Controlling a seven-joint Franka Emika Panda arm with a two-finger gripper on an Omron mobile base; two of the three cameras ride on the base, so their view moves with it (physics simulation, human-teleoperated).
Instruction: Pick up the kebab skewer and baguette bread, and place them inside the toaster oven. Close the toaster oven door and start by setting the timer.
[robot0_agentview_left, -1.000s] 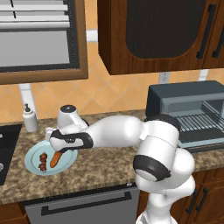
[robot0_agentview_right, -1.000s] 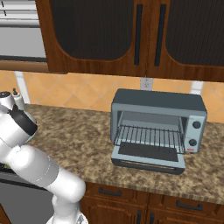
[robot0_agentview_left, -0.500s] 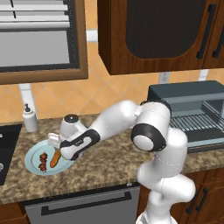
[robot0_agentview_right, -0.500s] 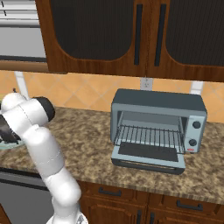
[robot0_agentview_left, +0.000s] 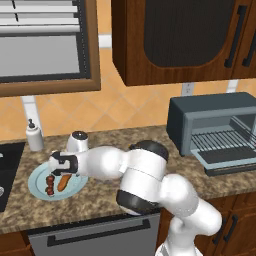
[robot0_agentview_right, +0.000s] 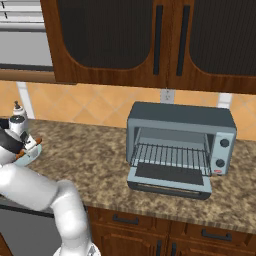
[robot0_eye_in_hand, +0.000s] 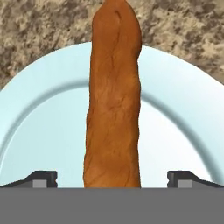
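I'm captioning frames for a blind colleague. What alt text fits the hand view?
A long orange-brown baguette bread lies on a pale blue plate and runs up the middle of the picture, with the open hand straddling its near end, one dark fingertip on each side. Speckled brown granite counter shows beyond the plate.

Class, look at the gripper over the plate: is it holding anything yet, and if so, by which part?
Nothing is held. The gripper is open, its fingertips standing apart on either side of the baguette, which lies on the plate.
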